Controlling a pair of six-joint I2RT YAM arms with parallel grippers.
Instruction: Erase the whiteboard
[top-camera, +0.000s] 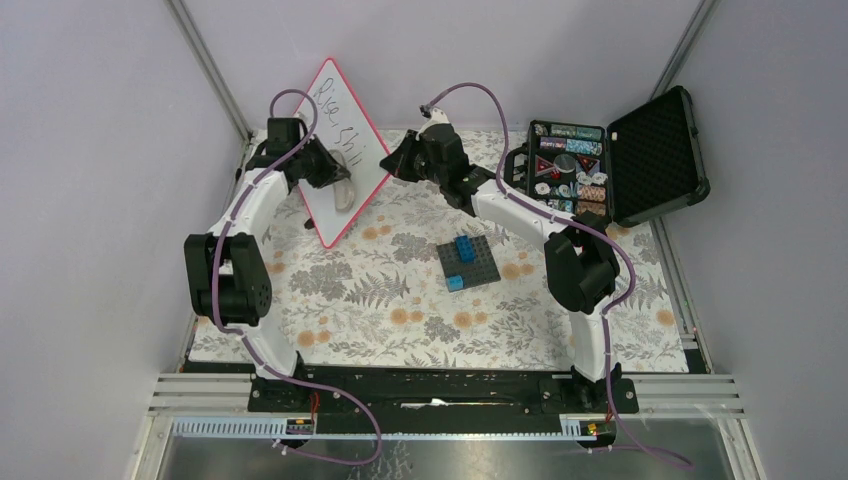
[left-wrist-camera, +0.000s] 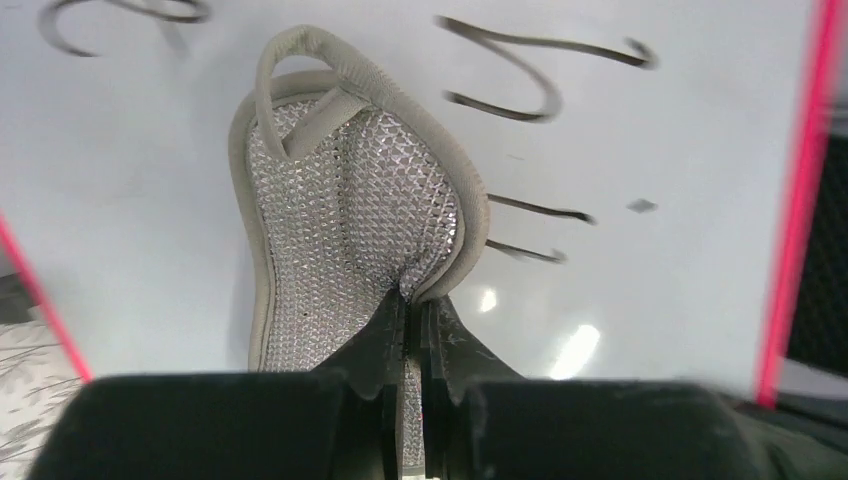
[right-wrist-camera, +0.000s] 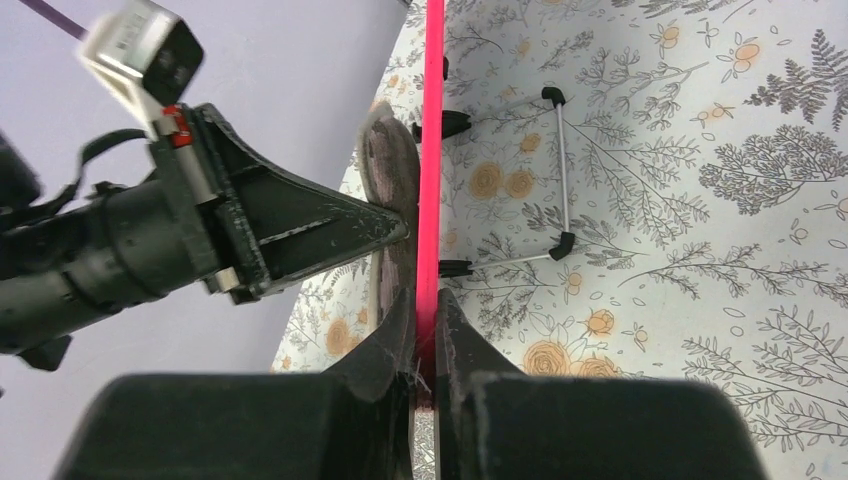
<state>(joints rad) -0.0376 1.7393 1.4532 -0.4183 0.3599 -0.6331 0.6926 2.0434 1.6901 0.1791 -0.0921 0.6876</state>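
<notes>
The whiteboard (top-camera: 343, 140), white with a thin red-pink frame and black handwriting, stands tilted at the back left on a wire stand (right-wrist-camera: 560, 170). My left gripper (top-camera: 337, 178) is shut on a silver-grey mesh wiping pad (top-camera: 346, 194) with a beige border and presses it against the board's face. In the left wrist view, the pad (left-wrist-camera: 345, 210) lies flat on the whiteboard (left-wrist-camera: 660, 140) between black strokes, pinched at the left gripper (left-wrist-camera: 412, 312). My right gripper (top-camera: 391, 163) is shut on the board's right frame edge (right-wrist-camera: 432, 150), seen edge-on at the right gripper (right-wrist-camera: 426, 335).
An open black foam-lined case (top-camera: 655, 155) with small items stands at the back right. A dark baseplate (top-camera: 480, 270) with blue bricks lies mid-table on the floral cloth (top-camera: 420, 320). Grey walls close in on the left, back and right.
</notes>
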